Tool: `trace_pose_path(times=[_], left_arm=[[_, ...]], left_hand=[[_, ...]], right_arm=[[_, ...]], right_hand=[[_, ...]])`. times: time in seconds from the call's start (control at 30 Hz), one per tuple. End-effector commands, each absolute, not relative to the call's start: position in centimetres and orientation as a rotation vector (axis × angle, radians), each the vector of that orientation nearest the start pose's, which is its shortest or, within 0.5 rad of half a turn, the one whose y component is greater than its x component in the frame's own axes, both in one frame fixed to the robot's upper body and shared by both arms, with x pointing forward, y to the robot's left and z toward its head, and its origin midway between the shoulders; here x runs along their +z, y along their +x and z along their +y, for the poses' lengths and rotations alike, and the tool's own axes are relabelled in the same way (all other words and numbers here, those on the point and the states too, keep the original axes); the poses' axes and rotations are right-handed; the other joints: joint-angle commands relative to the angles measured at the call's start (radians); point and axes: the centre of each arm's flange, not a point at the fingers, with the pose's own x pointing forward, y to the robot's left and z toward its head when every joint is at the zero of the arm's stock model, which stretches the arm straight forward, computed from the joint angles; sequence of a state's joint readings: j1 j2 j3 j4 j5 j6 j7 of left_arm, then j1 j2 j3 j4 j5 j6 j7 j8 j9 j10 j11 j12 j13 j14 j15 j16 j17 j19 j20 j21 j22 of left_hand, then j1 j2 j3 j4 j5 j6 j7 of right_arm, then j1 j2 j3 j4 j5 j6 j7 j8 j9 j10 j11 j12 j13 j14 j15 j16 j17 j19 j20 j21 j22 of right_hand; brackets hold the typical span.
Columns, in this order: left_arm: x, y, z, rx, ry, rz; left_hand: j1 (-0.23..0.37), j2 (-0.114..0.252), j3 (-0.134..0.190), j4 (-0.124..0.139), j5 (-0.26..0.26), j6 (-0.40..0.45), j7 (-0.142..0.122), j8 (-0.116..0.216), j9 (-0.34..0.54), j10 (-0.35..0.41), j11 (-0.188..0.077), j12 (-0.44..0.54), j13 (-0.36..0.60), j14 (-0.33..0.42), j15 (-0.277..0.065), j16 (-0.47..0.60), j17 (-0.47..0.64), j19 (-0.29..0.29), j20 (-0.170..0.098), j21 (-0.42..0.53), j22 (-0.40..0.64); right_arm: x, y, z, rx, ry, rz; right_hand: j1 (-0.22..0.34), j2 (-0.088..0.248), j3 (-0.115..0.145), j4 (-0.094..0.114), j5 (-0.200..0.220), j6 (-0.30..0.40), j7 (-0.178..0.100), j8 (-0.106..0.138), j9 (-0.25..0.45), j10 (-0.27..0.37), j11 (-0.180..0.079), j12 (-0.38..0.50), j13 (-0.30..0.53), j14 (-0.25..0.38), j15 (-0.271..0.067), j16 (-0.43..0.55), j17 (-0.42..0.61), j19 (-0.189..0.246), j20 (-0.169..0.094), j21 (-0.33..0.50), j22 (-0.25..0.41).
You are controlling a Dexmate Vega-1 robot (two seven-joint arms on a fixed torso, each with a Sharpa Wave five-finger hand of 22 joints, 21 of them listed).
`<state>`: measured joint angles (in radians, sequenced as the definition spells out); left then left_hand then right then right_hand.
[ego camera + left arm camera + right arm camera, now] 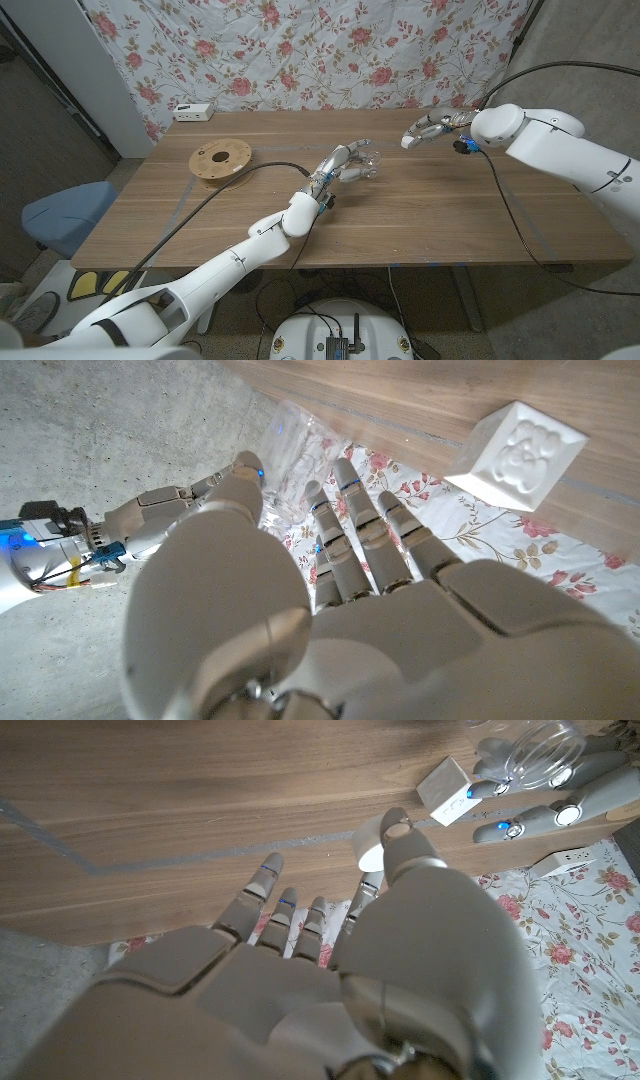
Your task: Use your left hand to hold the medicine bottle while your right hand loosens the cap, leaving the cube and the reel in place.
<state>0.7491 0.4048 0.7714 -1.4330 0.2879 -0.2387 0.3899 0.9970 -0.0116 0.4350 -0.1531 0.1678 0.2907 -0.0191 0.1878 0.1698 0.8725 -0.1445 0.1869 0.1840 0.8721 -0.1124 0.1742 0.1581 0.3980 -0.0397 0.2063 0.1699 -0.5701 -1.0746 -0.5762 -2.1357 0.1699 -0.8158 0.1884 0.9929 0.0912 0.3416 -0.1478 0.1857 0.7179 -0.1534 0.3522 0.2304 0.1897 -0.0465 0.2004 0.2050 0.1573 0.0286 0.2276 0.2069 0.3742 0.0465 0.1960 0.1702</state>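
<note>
My left hand [343,167] grips a clear medicine bottle [362,166] at the table's middle. The bottle [296,458] sits between its thumb and fingers [352,510]. The bottle [541,740] looks uncapped in the right wrist view. My right hand [432,130] hovers over the far right of the table, apart from the bottle, and pinches a small white cap [367,846] between thumb and fingers. A white embossed cube [516,454] stands on the table close beside the bottle, seen again as the cube [446,790]. The flat brown reel [220,160] lies at the left.
A white power strip [193,110] lies at the table's far left edge. A black cable [200,205] runs across the wooden table [450,215] to my left arm. A floral cloth [330,50] hangs behind.
</note>
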Motion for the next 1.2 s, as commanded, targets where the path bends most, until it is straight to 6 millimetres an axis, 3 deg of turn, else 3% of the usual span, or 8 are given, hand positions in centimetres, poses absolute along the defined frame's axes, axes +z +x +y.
trace_pose_path(times=[0.03, 0.17, 0.3, 0.8, 1.2], left_arm=[[-5.1, 59.4, 6.8, -0.14, 0.768, -0.95], [-5.7, 59.3, 6.9, -0.116, 0.775, -0.954], [-6.4, 59.3, 7.0, -0.09, 0.773, -0.959], [-7.8, 59.8, 7.4, -0.071, 0.744, -0.929], [-8.4, 60.4, 7.7, -0.058, 0.711, -0.916]], left_hand=[[0.001, 0.002, -0.005, 0.003, 0.009, 0.007, -0.002, 0.004, 0.005, 0.015, -0.009, 0.008, 0.004, -0.004, -0.104, -0.002, 0.004, -0.004, -0.011, -0.004, 0.003], [-0.001, 0.003, -0.005, 0.005, 0.009, 0.011, -0.003, 0.004, 0.005, 0.014, -0.009, 0.007, 0.004, -0.005, -0.103, -0.001, 0.004, -0.005, -0.014, -0.005, 0.003], [-0.004, 0.005, -0.007, 0.007, 0.009, 0.031, -0.026, 0.01, 0.006, 0.02, -0.006, 0.009, 0.004, -0.003, -0.104, 0.0, 0.005, -0.005, -0.021, -0.006, 0.003], [-0.009, 0.001, -0.01, 0.008, 0.01, 0.037, -0.025, 0.007, 0.006, 0.018, -0.004, 0.008, 0.003, -0.015, -0.107, -0.005, 0.003, -0.021, -0.029, -0.014, 0.003], [-0.011, -0.003, -0.013, 0.007, 0.011, 0.037, -0.025, 0.003, 0.006, 0.015, -0.011, 0.007, 0.003, -0.024, -0.109, -0.004, 0.005, -0.027, -0.028, -0.015, 0.003]], right_arm=[[9.6, 55.2, -26.6, 0.094, -1.057, -0.183], [9.2, 55.3, -26.6, 0.086, -1.05, -0.176], [8.8, 55.5, -26.6, 0.076, -1.045, -0.176], [7.8, 55.9, -25.9, 0.059, -1.045, -0.176], [7.1, 56.0, -25.7, 0.044, -1.051, -0.162]], right_hand=[[0.0, 0.0, -0.005, 0.002, 0.001, 0.007, 0.003, 0.003, 0.002, 0.013, -0.003, 0.011, 0.0, 0.009, -0.002, 0.007, 0.002, 0.01, -0.002, 0.006, 0.004], [-0.002, 0.0, -0.007, 0.002, 0.001, 0.01, 0.004, 0.004, 0.002, 0.017, -0.002, 0.012, 0.0, 0.012, -0.004, 0.008, 0.002, 0.012, -0.001, 0.007, 0.004], [-0.005, -0.001, -0.009, 0.002, 0.001, 0.012, 0.003, 0.004, 0.002, 0.021, -0.001, 0.012, 0.0, 0.017, -0.007, 0.01, 0.002, 0.014, -0.001, 0.007, 0.004], [-0.01, -0.002, -0.013, 0.001, 0.0, 0.018, 0.005, 0.006, 0.002, 0.034, -0.002, 0.015, 0.0, 0.028, -0.01, 0.014, 0.002, 0.023, -0.003, 0.009, 0.004], [-0.019, -0.001, -0.018, 0.003, -0.001, 0.021, 0.005, 0.006, 0.002, 0.037, -0.005, 0.013, 0.0, 0.033, -0.011, 0.015, 0.003, 0.034, 0.011, 0.012, 0.004]])
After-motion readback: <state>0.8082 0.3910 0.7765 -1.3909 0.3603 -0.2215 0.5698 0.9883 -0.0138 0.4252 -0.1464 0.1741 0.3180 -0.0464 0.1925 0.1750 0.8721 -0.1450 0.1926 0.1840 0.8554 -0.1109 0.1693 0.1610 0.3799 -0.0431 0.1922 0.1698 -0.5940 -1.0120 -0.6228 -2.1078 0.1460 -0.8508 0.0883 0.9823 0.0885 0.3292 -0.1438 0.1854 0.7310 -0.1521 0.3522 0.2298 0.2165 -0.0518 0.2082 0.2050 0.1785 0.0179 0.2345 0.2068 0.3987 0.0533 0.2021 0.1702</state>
